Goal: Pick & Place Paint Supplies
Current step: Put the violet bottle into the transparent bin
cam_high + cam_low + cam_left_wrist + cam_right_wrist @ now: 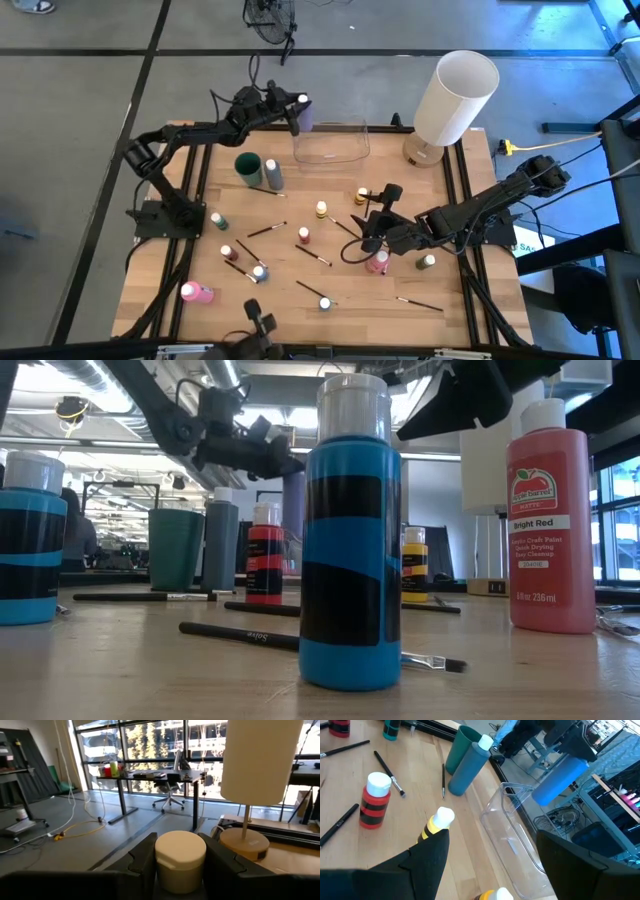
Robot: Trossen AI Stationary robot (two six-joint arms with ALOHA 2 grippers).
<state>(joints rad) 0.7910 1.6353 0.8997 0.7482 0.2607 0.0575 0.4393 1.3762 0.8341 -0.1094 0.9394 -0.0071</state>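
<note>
The left gripper (pixel 297 112), at the upper middle of the high view, squeezes a lilac bottle (pixel 304 113) by its cap, just beside the clear container (pixel 331 142). If it lets go early, the bottle may hit the rim and fall outside. The right gripper (pixel 372 222) waits wide open, holding nothing, over the bottles at the lower right.

Even, bright overhead light in high view; soft short shadows on wooden table (pixel 330 215), no hard glare. Low view: backlit by ceiling strips, near blue bottle (pixel 350 540) sharp, bkgd soft. Left wrist view: daylight thru windows (pixel 150 745), slightly blown out; cap (pixel 180 857) slightly soft. Right wrist view: fingers (pixel 427 857) blurred, dark.
</note>
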